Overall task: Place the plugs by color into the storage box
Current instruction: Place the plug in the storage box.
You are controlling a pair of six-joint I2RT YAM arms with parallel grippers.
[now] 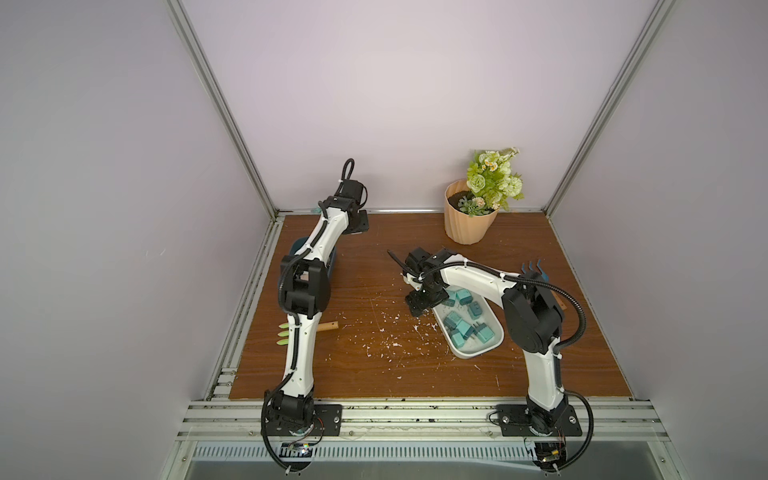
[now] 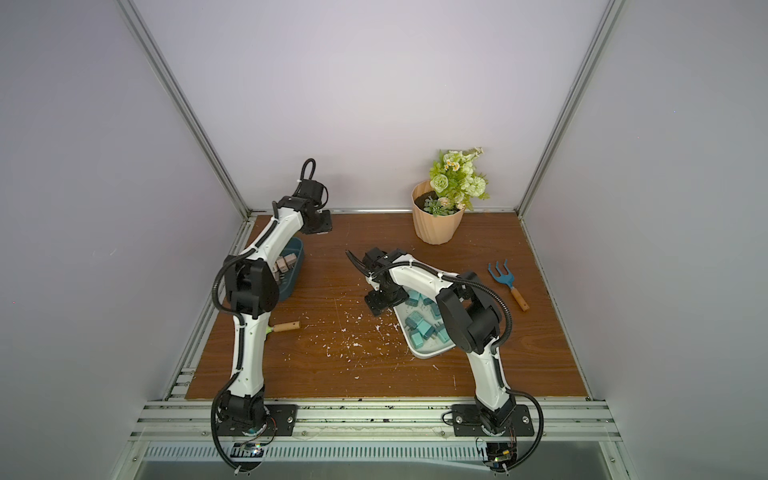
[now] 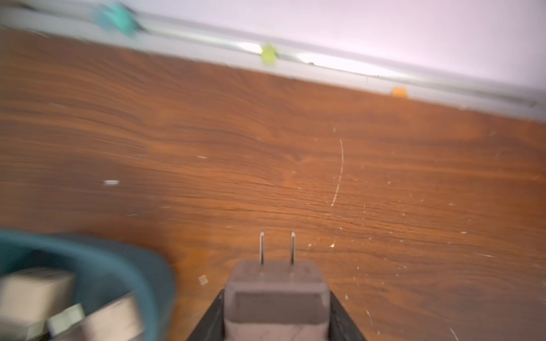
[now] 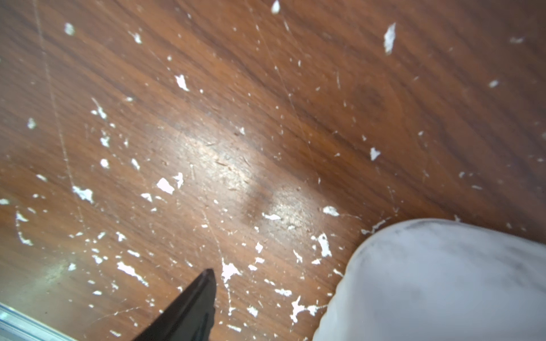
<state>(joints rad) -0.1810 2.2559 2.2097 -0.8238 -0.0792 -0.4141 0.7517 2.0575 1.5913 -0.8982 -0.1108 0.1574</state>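
Note:
In the left wrist view my left gripper (image 3: 276,320) is shut on a pinkish-tan plug (image 3: 276,292), whose two prongs point away over bare wood. Beside it stands the dark teal storage box (image 3: 127,265) holding more tan plugs (image 3: 32,292), also seen in a top view (image 2: 284,264). The arm hides the left fingers in both top views. Several teal plugs (image 1: 457,322) lie in a white storage box (image 1: 467,353). My right gripper (image 1: 401,270) hovers open at that box's far left end. One black finger (image 4: 192,307) shows over the wood; the white rim (image 4: 428,280) hides the other.
White flecks (image 1: 386,332) litter the wooden table's middle. A peach flower pot (image 1: 467,220) stands at the back right. A blue hand rake (image 2: 505,278) lies at the right, and a wooden-handled tool with green prongs (image 1: 328,326) lies by the left arm.

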